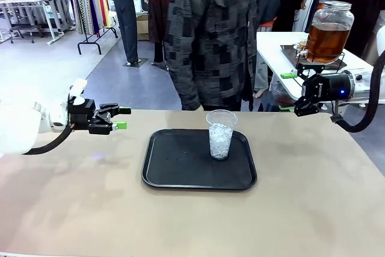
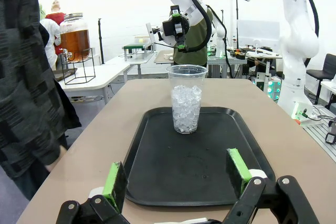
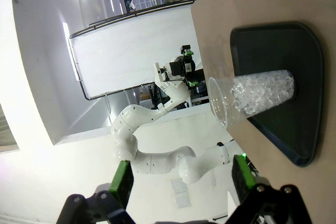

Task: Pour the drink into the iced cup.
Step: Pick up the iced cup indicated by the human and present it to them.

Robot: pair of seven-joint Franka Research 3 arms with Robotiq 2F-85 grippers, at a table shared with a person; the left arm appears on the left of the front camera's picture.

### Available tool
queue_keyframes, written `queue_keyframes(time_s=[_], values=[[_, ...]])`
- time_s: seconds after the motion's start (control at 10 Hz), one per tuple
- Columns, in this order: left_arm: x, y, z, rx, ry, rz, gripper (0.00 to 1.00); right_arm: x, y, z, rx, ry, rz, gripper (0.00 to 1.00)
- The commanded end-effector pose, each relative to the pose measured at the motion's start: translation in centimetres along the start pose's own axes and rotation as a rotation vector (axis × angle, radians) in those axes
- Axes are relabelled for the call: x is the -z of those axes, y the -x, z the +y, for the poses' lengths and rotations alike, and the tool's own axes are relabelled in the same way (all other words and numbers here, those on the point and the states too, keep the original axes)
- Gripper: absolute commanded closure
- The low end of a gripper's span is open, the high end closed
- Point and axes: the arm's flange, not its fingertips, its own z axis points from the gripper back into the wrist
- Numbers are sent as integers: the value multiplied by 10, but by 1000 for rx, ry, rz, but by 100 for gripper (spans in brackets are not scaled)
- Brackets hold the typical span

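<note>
The left claw (image 1: 123,118) hovers low over the tabletop (image 1: 313,209), just to the left of the black tray (image 1: 180,173); its jaws are released and spread wide, the green pads (image 1: 121,126) point toward the tray and nothing sits between them; the right claw (image 1: 290,91) hangs raised near the tabletop's far right edge, likewise spread apart and empty; a clear plastic cup (image 1: 221,120) stands upright on the far right part of the tray, filled partway with ice (image 1: 220,142); from the left wrist view the cup rises straight ahead, across the bare tray floor, in line with the gap between the two fingers; the drink (image 1: 325,41), an amber-brown liquid, is inside a large clear glass jar (image 1: 332,17) with a silvery lid (image 1: 335,5); the jar rests on a black wire stand (image 2: 79,72) on a white side table (image 1: 274,46) beyond the right claw, well apart from the cup and the tray; a person (image 1: 207,40) in a dark checked jacket stands at the far side of the tabletop, behind the cup.
</note>
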Motion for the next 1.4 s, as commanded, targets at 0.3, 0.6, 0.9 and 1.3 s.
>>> queue_keyframes(time_s=[0.3,0.6,0.9,1.3], values=[[1,-2,0,2,1,0,0,0,-1,2,-5,3,-5,0],[1,-2,0,2,1,0,0,0,-1,2,-5,3,-5,0],[1,-2,0,2,1,0,0,0,-1,2,-5,3,-5,0],[1,-2,0,2,1,0,0,0,-1,2,-5,3,-5,0]])
